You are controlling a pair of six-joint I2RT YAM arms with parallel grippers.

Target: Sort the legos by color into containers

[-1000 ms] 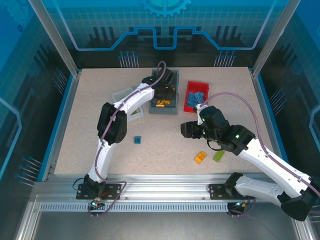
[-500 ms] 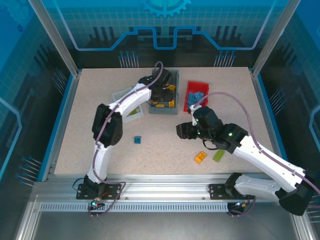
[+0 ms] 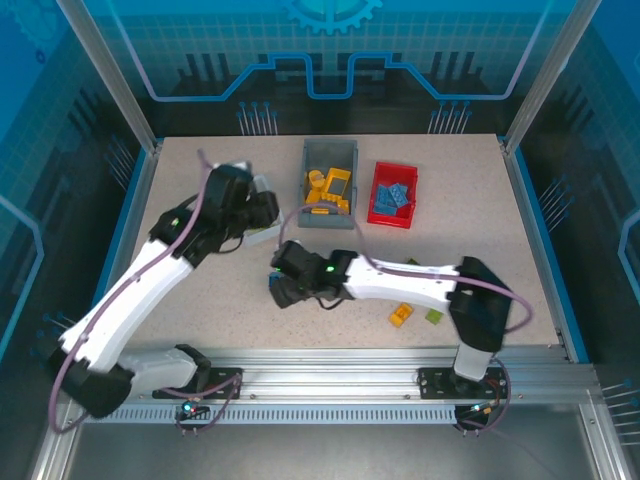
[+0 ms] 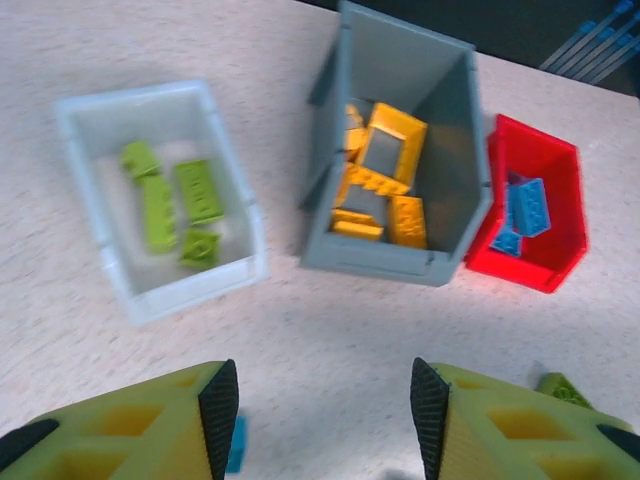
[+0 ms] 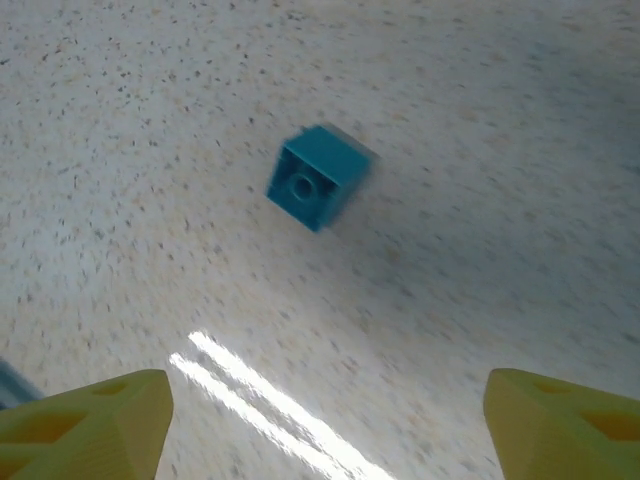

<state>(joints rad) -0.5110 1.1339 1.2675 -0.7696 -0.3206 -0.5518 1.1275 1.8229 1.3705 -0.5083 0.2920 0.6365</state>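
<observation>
Our right gripper (image 5: pixel 325 392) hangs with its jaws spread wide and nothing between them, looking down on the one loose blue brick (image 5: pixel 318 177), which lies on the table (image 3: pixel 500 240) with bare surface on every side. A second ago this gripper stood near the red bin (image 3: pixel 393 222). Now the right arm has stretched across to the left-centre of the table, and from above its gripper covers the spot where that brick lay. Our left gripper (image 4: pixel 322 415), also parted and empty, has drawn back from over the grey bin (image 3: pixel 328 150), which is now uncovered from above. In the top view it now covers most of the white bin (image 4: pixel 190 290) toward the table's left side. We see green bricks (image 4: pixel 165 205) in the white bin, yellow pieces (image 4: pixel 385 185) in the grey one and blue bricks (image 4: pixel 525 210) in the red one. The grey and red bins stand close side by side, and the white one stands apart to their left. An orange brick (image 3: pixel 400 316) and a green brick (image 3: pixel 434 317) lie just beside each other near the front edge, where they lay before, with the right forearm passing just behind them. All three bins sit on the far part of the table. The wide stretch between them and the front edge is open apart from both arms and the loose bricks, and the strip along the blue rim (image 3: pixel 539 240) on the right is bare.
</observation>
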